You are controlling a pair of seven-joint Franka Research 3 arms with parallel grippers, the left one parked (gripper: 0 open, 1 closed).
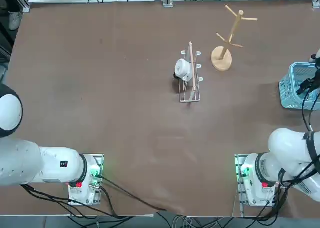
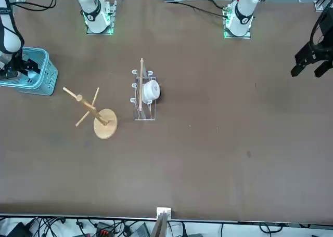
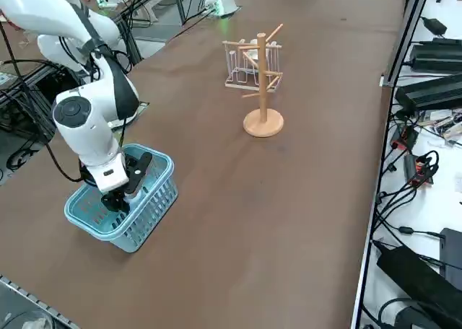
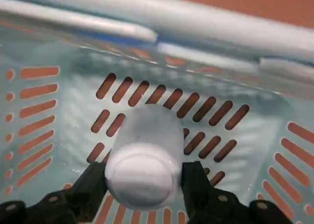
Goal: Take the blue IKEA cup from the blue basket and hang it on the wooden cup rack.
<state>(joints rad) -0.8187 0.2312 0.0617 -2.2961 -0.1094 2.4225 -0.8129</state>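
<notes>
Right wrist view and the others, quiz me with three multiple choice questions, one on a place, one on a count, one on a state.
1. Where is the small pale blue plastic cup?
A. on a peg
B. inside the turquoise slotted plastic basket
C. on the bare table

2. How many cups hang on the light wooden cup rack with the round base?
A. none
B. one
C. two

3. The right end effector is:
A. open above the table
B. shut on the cup
C. shut on the basket rim

Key: 1 B, the basket's slotted floor lies under the cup. 2 A, every peg is bare. 3 B, both fingers press the cup's sides.
</notes>
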